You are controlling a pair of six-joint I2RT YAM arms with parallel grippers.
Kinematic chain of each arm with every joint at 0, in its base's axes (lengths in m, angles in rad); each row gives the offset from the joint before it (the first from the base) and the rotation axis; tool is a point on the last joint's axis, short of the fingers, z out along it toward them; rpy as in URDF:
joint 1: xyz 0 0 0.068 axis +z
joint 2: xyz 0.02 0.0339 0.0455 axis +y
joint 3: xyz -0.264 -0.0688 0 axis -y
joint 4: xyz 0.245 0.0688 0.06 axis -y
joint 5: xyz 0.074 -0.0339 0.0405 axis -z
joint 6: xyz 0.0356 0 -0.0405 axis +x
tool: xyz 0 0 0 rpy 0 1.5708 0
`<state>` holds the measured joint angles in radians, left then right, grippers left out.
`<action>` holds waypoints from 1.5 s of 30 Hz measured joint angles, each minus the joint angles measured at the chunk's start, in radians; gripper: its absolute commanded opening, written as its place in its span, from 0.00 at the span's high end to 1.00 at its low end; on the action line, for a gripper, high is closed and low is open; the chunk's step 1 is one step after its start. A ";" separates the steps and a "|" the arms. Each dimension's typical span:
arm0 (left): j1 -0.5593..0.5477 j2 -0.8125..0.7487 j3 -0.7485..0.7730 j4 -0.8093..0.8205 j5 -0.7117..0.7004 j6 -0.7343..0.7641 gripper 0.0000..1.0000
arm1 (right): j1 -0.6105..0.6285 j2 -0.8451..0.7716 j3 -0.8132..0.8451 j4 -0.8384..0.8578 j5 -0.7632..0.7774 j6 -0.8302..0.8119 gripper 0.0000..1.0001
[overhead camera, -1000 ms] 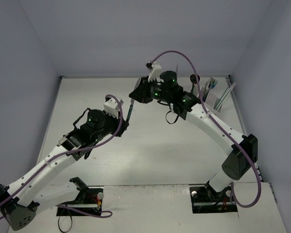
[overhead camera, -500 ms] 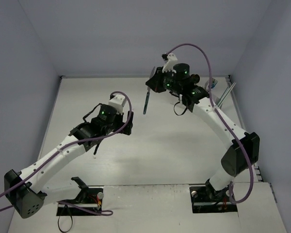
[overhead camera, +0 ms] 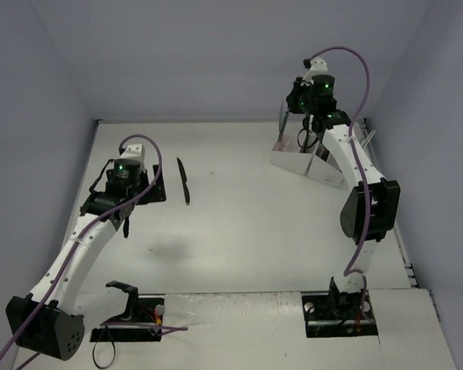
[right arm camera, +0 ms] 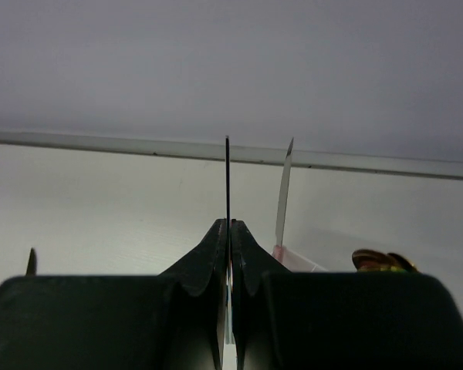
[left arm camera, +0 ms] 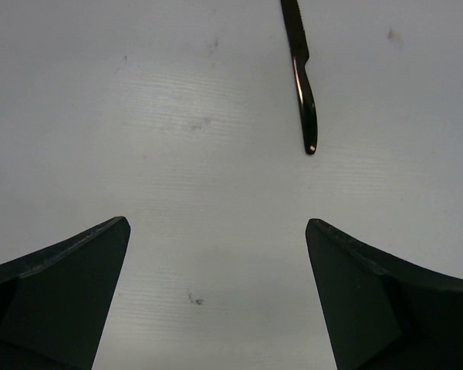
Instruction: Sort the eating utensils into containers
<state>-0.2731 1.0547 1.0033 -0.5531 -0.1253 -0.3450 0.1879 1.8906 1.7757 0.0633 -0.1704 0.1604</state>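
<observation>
A black knife (overhead camera: 184, 181) lies flat on the white table, just right of my left gripper (overhead camera: 155, 193). In the left wrist view the knife (left arm camera: 301, 77) is ahead and to the right of the left gripper (left arm camera: 216, 231), which is open and empty. My right gripper (overhead camera: 288, 116) is raised at the back right, above the left end of the white containers (overhead camera: 297, 162). It is shut on a slim dark utensil (right arm camera: 227, 177), seen edge-on and sticking out past the right gripper (right arm camera: 230, 225).
A knife blade stands just right of the held utensil, with a gold utensil head (right arm camera: 382, 260) further right. The table's back edge (overhead camera: 216, 122) meets the wall, and side walls close in both flanks.
The left gripper opened, let go of the dark utensil and drew back to the left. The right arm carried that utensil to the back right, above the containers. The black knife came into view.
</observation>
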 measured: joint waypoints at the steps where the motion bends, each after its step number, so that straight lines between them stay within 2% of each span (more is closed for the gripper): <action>1: 0.007 -0.004 -0.014 -0.006 0.008 0.000 0.03 | -0.006 0.022 0.018 0.004 0.001 -0.004 1.00; 9: 0.033 -0.002 -0.041 -0.031 0.047 -0.004 0.03 | -0.036 0.202 0.093 0.014 -0.017 -0.015 1.00; 17: 0.039 0.008 -0.041 -0.025 0.102 -0.005 0.03 | -0.040 0.291 0.094 0.006 -0.035 -0.036 1.00; 24: 0.045 0.014 -0.045 -0.018 0.137 -0.005 0.03 | -0.040 0.300 0.094 0.007 -0.084 -0.058 0.85; 35: 0.046 0.031 -0.048 -0.017 0.163 -0.007 0.03 | -0.040 0.299 0.076 0.020 -0.096 -0.060 0.77; 37: 0.046 0.036 -0.048 -0.016 0.169 -0.008 0.02 | -0.039 0.293 0.052 0.023 -0.088 -0.059 0.69; 39: 0.046 0.048 -0.048 -0.012 0.180 -0.016 0.03 | -0.039 0.275 0.020 0.021 -0.077 -0.058 0.56; 45: 0.035 0.156 -0.042 0.006 0.198 -0.095 0.03 | -0.037 0.095 -0.125 0.002 -0.036 -0.042 0.41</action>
<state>-0.2381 1.2107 0.9617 -0.5474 0.0728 -0.4400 0.1510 1.9859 1.6512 0.0655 -0.2062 0.1181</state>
